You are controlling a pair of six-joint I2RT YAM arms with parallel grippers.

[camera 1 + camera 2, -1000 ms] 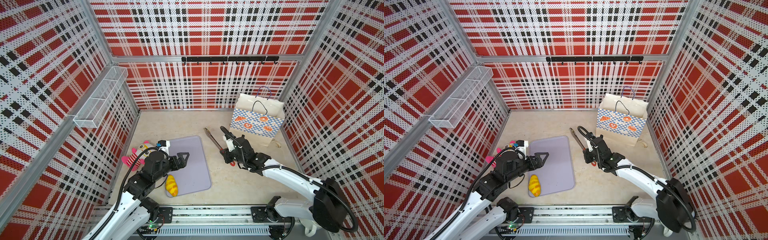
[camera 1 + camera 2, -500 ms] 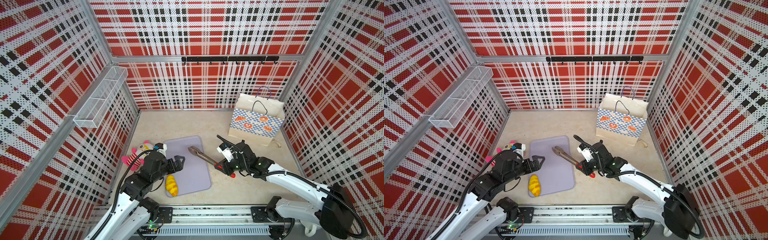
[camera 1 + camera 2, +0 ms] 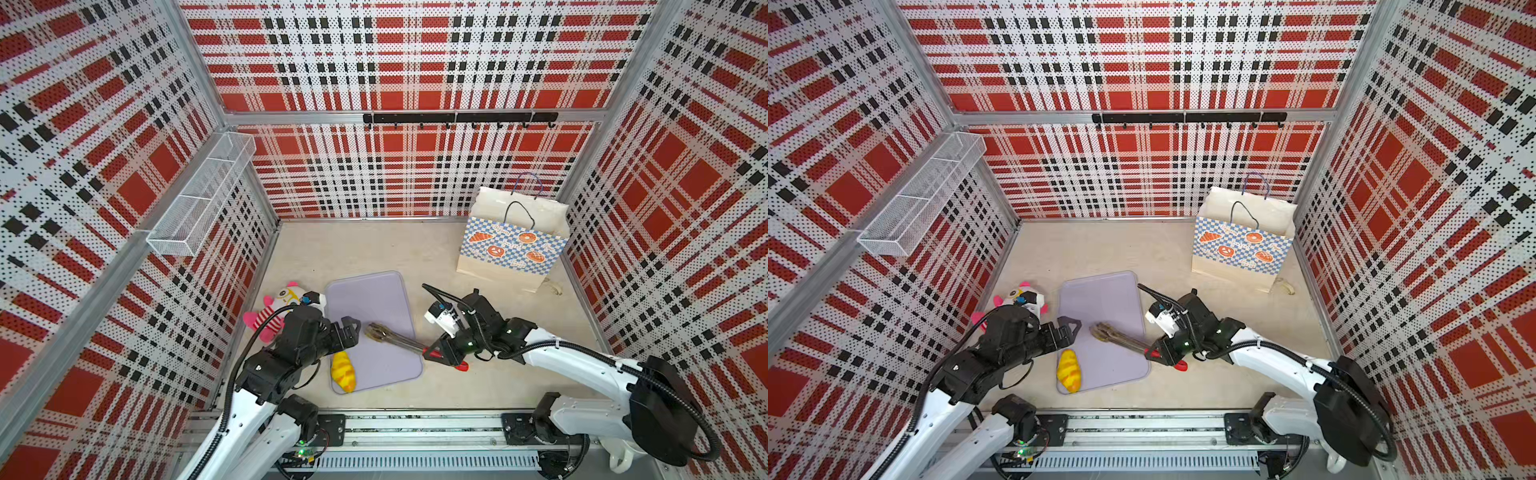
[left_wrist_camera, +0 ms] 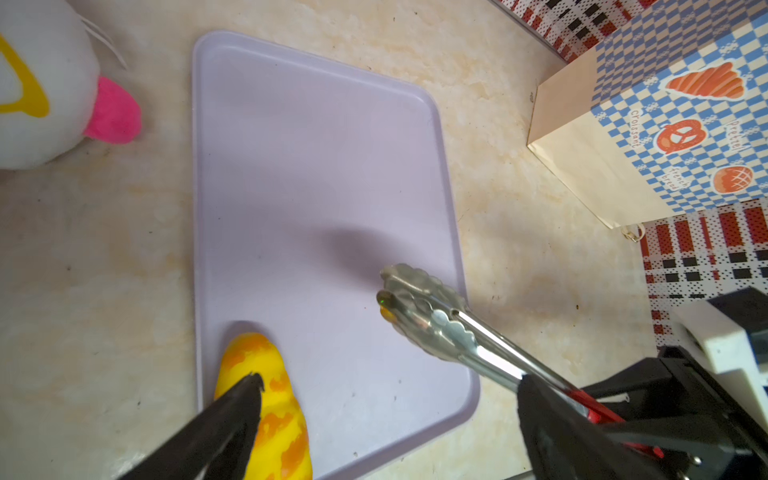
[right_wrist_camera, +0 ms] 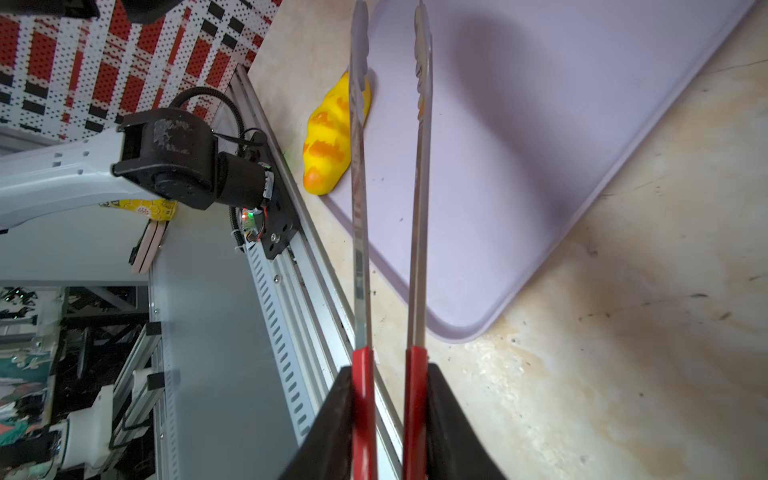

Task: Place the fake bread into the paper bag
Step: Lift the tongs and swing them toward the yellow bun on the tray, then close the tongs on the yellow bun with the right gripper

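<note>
Lining tongs (image 3: 395, 338) up over the tray (image 3: 374, 291) toward the bread (image 3: 343, 371): right hand (image 3: 437, 354) clamps their handles, left hand (image 3: 349, 332) gapes wide; next, straddle and squeeze.

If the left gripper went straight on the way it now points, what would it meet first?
The open left gripper would probably meet the scalloped tips of the red-handled metal tongs, held by the right gripper over the lavender plastic tray; heights are unclear.
</note>
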